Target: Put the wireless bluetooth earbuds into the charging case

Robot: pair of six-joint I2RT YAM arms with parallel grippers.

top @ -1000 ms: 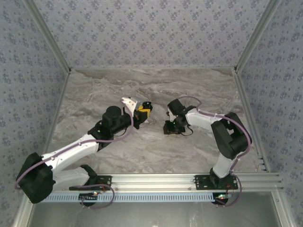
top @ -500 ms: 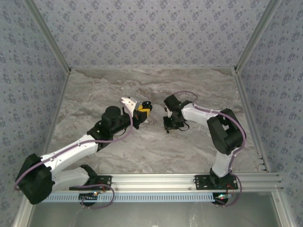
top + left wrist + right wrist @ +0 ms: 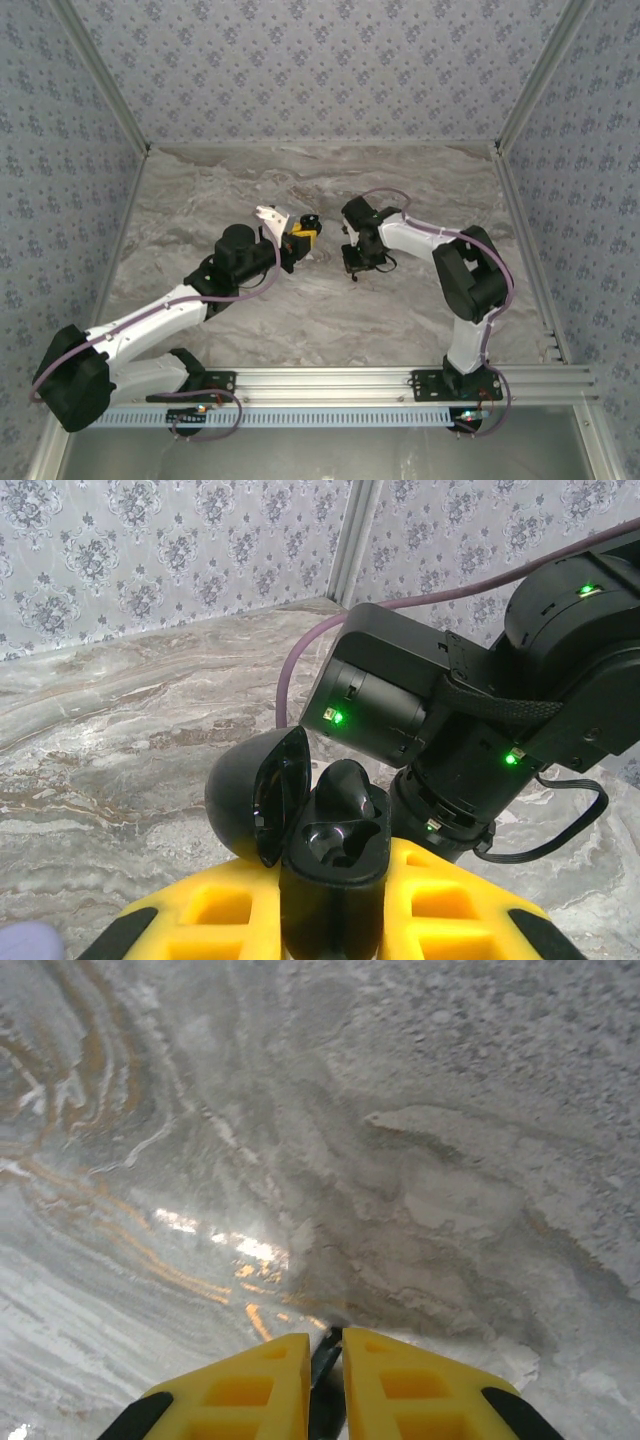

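Note:
My left gripper (image 3: 335, 905) is shut on the black charging case (image 3: 330, 880), which stands upright between the yellow fingers with its round lid (image 3: 250, 795) hinged open to the left. A glossy black earbud (image 3: 347, 785) sits in the case's far socket, and the near socket (image 3: 335, 840) is an empty hollow. In the top view the case (image 3: 311, 222) is held above the mid table. My right gripper (image 3: 325, 1340) points down at the marble, its jaws nearly together on a thin black earbud (image 3: 324, 1385). From above, the right gripper (image 3: 352, 266) hangs just right of the case.
The right arm's black wrist (image 3: 470, 710) with its purple cable looms close behind the case in the left wrist view. Grey marble tabletop (image 3: 220, 190) spreads around both arms. Patterned walls and aluminium rails (image 3: 520, 230) bound the sides.
The right wrist and gripper have swung left and a little away from the bases, closer to the held case. The left arm and the case have not moved.

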